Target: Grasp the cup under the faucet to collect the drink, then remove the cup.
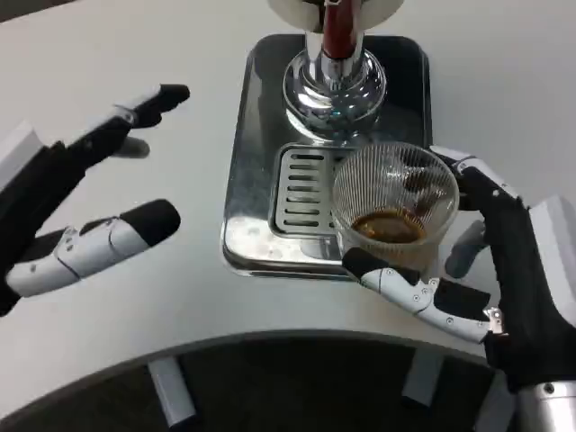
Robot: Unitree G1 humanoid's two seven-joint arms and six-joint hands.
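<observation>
Gripping the cup (396, 202) at the tray's (247, 180) 4 o'clock, right hand (472, 261) wraps its ribbed wall. Thin, clear, partly filled: likely slippery, spill-prone; hold mid-wall. Left hand (90, 193) is open, empty.

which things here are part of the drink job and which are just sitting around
Part of the job: ribbed glass cup holding brown drink, right hand gripping it, faucet, metal drip tray.

Empty: left hand, open above the white table.

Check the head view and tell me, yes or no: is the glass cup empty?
No. The ribbed glass cup, gripped by the right hand over the drip tray, holds a shallow pool of brown drink at its bottom.
</observation>
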